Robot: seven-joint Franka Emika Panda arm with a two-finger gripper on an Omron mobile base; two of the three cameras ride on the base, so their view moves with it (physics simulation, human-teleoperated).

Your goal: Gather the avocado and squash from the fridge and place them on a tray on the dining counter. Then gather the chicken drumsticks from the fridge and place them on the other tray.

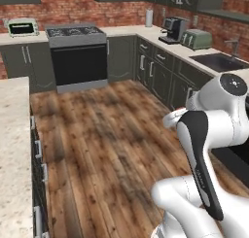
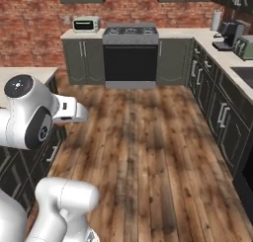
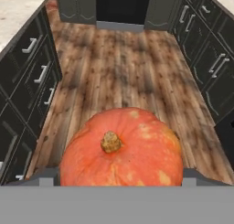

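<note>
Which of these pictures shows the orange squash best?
The hand view: the squash sits large and close there, stem facing the camera, between the end effector tips, over the wooden floor. The two base views look across the kitchen and the white arm; I can't pick out the squash there.

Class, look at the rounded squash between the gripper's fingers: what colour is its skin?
Orange-red with pale yellowish patches and a tan stem on the rounded squash, best in the hand view.
</note>
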